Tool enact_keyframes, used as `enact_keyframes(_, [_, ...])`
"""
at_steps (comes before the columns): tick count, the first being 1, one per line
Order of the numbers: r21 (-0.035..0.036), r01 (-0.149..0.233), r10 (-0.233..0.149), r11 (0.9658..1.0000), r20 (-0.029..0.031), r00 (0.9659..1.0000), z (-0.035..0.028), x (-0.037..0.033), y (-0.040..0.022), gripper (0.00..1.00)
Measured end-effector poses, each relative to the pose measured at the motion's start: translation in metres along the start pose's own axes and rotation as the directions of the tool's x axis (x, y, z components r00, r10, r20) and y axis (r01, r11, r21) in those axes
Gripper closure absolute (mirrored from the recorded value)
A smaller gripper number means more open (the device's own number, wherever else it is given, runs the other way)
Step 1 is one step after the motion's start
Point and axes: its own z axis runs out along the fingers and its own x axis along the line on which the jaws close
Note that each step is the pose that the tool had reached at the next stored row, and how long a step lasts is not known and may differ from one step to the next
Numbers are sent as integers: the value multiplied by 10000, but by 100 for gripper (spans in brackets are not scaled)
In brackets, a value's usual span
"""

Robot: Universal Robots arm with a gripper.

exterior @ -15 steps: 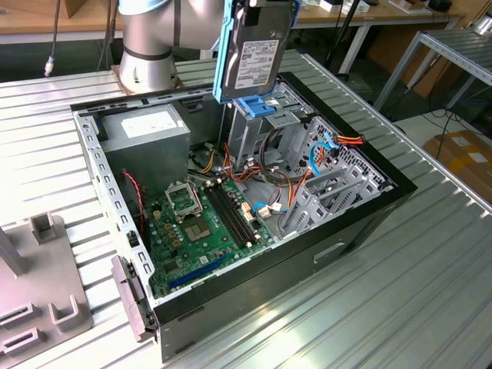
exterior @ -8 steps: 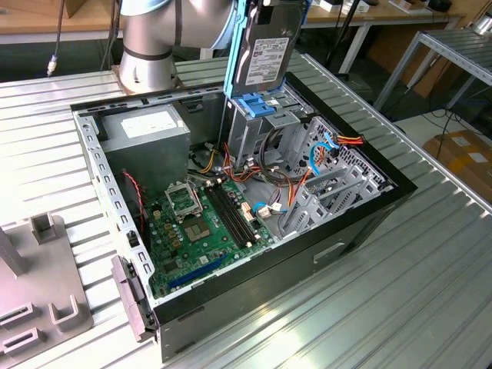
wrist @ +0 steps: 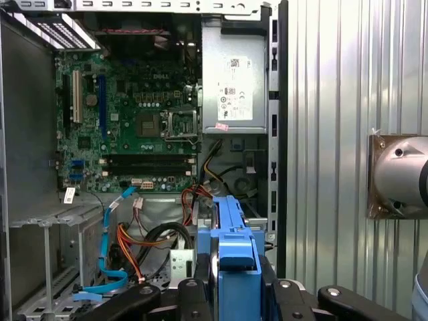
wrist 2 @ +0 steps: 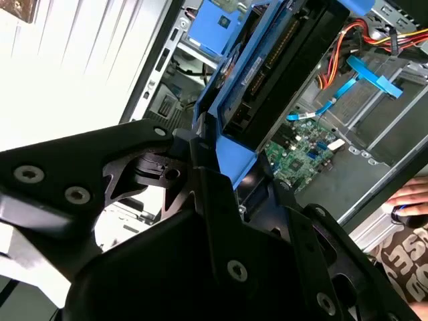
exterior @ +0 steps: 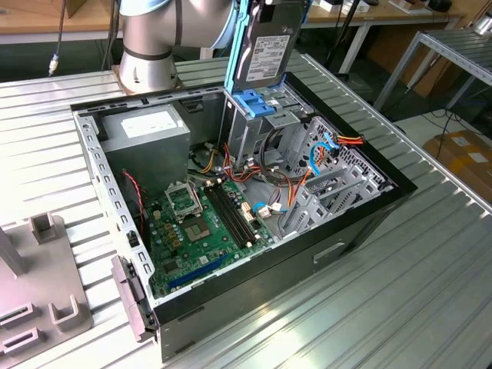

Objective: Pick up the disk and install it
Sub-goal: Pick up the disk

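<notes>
The disk [exterior: 265,50], a grey metal drive with a white label in a light-blue carrier rail, hangs upright just above the grey drive cage [exterior: 257,134] at the back of the open computer case [exterior: 361,223]. Its lower edge is close over the cage's blocky blue latch [exterior: 257,104]. In both wrist views my gripper [wrist 2: 224,160] [wrist: 234,287] is shut on the disk [wrist 2: 267,73] [wrist: 235,247], with black fingers [wrist: 194,291] pressed on either side of the blue carrier.
Inside the case lie the green motherboard [exterior: 204,223], the power supply [exterior: 146,131] and orange, red and blue cables [exterior: 323,150] beside the cage. The arm's base [exterior: 150,38] stands behind the case. A grey fixture [exterior: 38,284] sits at the exterior view's left. A person's hand [wrist 2: 411,197] rests nearby.
</notes>
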Motion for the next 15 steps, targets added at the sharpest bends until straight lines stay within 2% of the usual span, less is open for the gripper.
enact_keyframes(1, [0, -1, 1, 10000, 0, 10000, 2, 0, -61, 63])
enact_keyframes(3, [-1, -1, 1, 10000, -1, 10000, 4, -2, -140, 63])
enact_keyframes(4, [-1, 0, 0, 10000, -1, 10000, 7, -3, -221, 63])
enact_keyframes(7, [0, 0, 0, 10000, 1, 10000, 11, -4, -319, 63])
enact_keyframes(12, [0, -1, 1, 10000, -4, 10000, 10, -4, -327, 63])
enact_keyframes(15, [0, 0, 0, 10000, -31, 10000, -7, -5, -328, 63])
